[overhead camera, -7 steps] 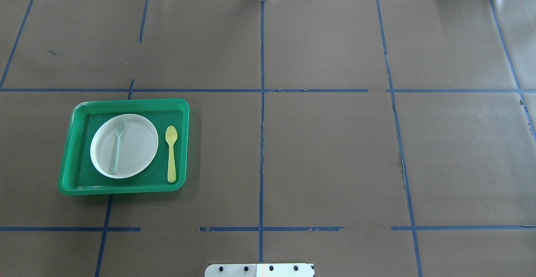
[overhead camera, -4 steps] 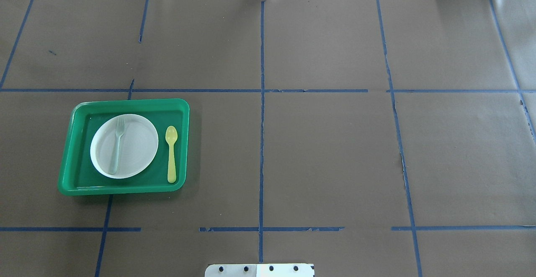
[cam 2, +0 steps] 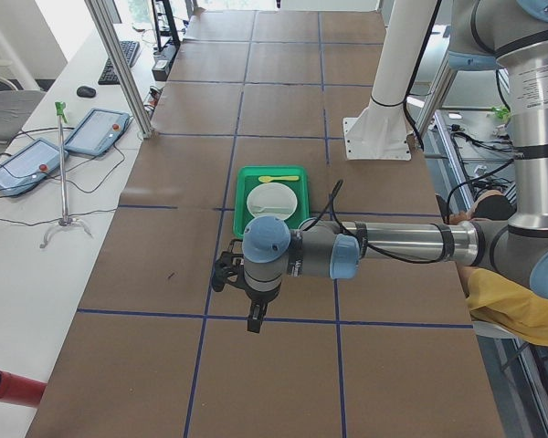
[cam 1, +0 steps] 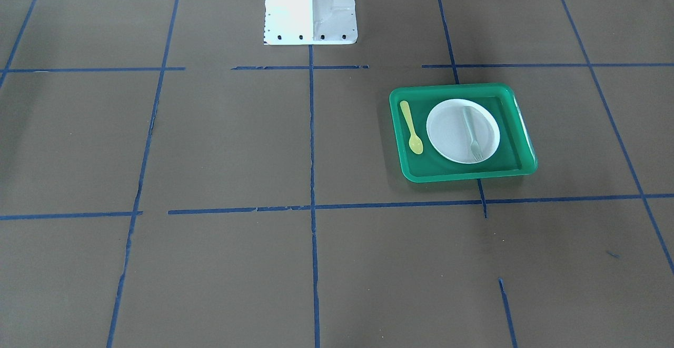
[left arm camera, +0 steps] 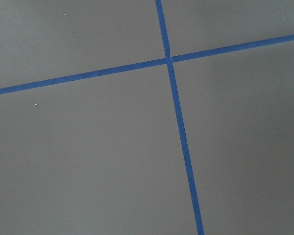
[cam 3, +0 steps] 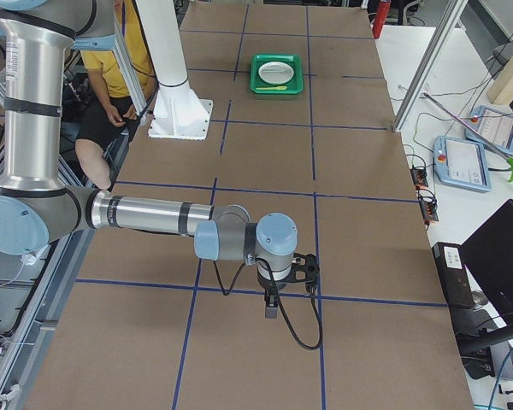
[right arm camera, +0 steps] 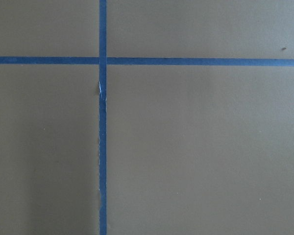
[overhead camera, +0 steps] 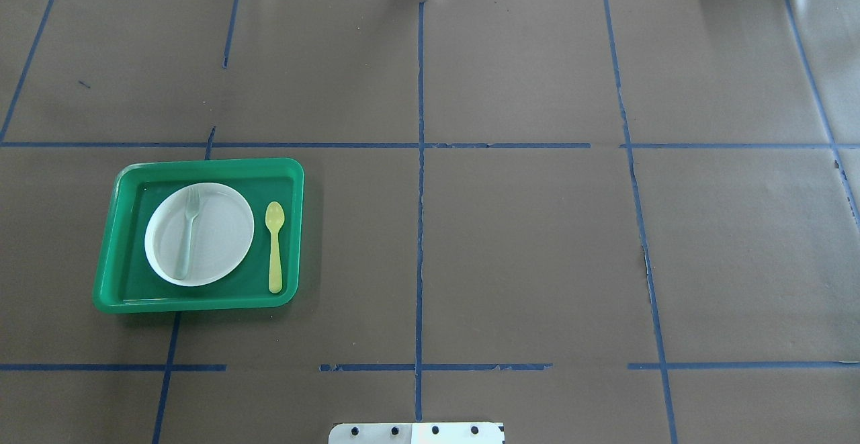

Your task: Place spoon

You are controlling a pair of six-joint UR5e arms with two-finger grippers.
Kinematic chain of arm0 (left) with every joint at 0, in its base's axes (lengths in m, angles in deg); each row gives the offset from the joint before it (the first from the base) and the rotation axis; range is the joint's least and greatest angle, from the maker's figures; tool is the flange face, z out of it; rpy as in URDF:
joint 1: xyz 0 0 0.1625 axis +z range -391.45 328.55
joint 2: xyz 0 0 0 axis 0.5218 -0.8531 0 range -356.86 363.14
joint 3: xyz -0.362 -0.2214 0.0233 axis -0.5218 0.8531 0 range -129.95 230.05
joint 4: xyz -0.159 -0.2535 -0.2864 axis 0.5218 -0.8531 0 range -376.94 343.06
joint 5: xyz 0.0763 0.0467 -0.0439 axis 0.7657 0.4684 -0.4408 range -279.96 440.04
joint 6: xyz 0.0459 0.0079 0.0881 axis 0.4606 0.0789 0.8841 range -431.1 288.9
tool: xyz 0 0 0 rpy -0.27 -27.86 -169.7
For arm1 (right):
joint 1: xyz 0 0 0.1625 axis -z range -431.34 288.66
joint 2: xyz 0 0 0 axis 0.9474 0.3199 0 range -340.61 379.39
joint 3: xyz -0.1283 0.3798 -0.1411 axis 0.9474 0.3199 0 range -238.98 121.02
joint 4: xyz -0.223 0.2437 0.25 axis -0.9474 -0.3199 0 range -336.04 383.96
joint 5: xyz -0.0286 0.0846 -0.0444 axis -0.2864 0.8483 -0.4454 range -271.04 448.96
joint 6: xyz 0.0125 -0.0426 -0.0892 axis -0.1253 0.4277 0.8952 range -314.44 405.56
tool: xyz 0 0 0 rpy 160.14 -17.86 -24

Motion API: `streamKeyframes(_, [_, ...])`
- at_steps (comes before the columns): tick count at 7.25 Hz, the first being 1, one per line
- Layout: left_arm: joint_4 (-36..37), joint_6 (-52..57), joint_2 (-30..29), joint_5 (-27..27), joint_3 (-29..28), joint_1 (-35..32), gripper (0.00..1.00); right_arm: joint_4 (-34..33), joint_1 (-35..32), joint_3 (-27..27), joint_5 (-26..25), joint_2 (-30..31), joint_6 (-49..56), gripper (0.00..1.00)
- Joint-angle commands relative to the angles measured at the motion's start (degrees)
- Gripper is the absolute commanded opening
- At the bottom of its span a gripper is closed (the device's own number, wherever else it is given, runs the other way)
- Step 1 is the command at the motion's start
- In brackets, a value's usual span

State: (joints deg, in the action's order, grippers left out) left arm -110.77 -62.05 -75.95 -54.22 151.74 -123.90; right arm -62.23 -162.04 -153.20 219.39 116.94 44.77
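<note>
We saw the yellow spoon (overhead camera: 275,247) in the green tray (overhead camera: 208,165) at frame left; whether the left gripper (cam 2: 253,322) or right gripper (cam 3: 271,308) was open, we couldn't tell

I see a green tray (overhead camera: 208,164) on the brown table (overhead camera: 537,242). A white plate (overhead camera: 225,239) sits in it, and a grey-green fork (overhead camera: 187,239) lies on the plate, prongs toward 12 o'clock.

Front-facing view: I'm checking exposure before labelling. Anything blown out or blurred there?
Front-facing view: the white base is blown out, detail lost; the spoon and tray are sharp. Overhead view: even light, spoon edges crisp.
</note>
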Motion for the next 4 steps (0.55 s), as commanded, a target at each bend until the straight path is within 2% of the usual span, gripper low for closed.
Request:
streamKeyframes(1, [0.05, -0.09, -0.1, -0.3, 0.26, -0.02, 1.0, -0.04, 0.0, 0.0, 0.0, 0.0, 0.0, 1.0])
streamKeyframes(4, [-0.04, -0.09, -0.1, -0.39, 0.0, -0.02, 1.0, -0.04, 0.0, 0.0, 0.0, 0.0, 0.0, 1.0])
